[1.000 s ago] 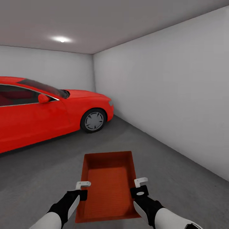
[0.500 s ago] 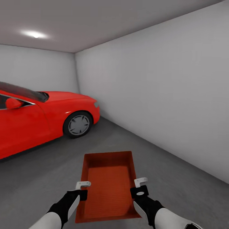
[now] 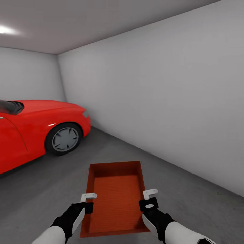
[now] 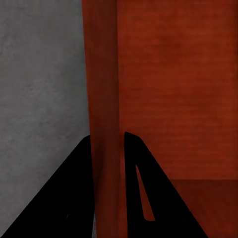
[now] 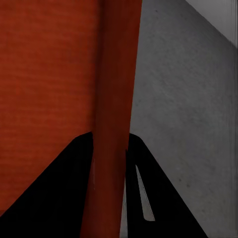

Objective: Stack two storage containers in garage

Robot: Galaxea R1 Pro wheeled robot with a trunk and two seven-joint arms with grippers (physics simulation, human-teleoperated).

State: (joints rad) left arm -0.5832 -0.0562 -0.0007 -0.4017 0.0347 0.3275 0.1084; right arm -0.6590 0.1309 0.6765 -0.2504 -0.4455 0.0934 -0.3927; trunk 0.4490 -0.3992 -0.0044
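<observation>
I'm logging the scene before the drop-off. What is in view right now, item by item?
Storage container: one, orange-red, lidless and empty, held above the floor between both grippers.
Car: one, red, grey front wheel, parked ahead at left.
Floor: dark grey concrete.
Walls: plain white-grey, at back and right.
Ceiling light: one, white, upper left.
Left gripper: one, black fingers, shut on the container's left wall.
Right gripper: one, black fingers, shut on the container's right wall.
</observation>
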